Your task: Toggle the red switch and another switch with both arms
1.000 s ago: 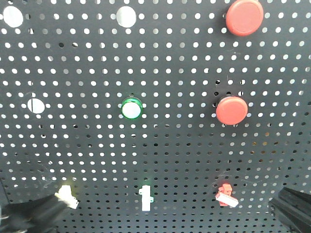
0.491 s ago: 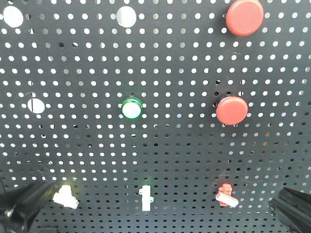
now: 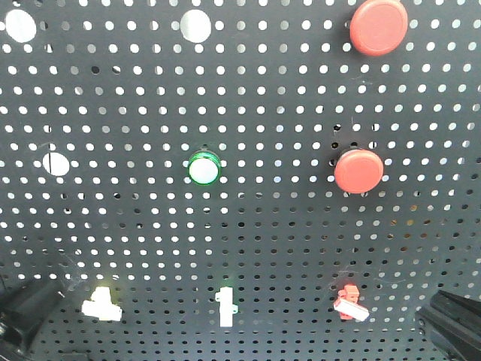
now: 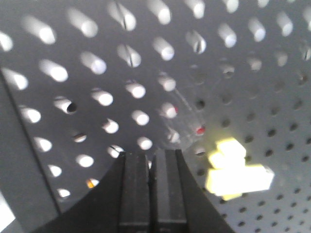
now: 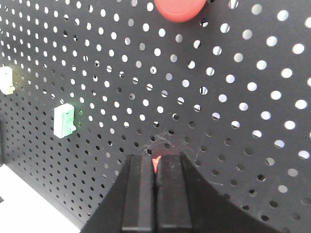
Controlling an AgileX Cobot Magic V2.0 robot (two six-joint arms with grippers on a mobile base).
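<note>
The red switch (image 3: 349, 301) sits low on the right of the black pegboard (image 3: 270, 226). In the right wrist view only a red sliver of it (image 5: 156, 164) shows past the fingertips. My right gripper (image 5: 155, 162) is shut with nothing between its fingers. In the front view it (image 3: 445, 316) stays right of the red switch, apart from it. The other switch (image 3: 101, 304), pale yellow-white, is at the lower left with its lever lying level. My left gripper (image 3: 43, 302) is shut and sits left of it, apart. In the left wrist view that switch (image 4: 233, 167) lies right of the shut fingertips (image 4: 151, 156).
Two large round red push buttons (image 3: 378, 26) (image 3: 358, 171) stand out from the board's right side. A green-ringed round light (image 3: 204, 168) is at centre. An upright white toggle with a green base (image 3: 224, 304) (image 5: 64, 120) sits between the two switches. Larger open holes (image 3: 196, 25) dot the top.
My left gripper has pulled back to the left, off the pale switch, whose lever now lies flatter. The right gripper and the red switch have not moved.
</note>
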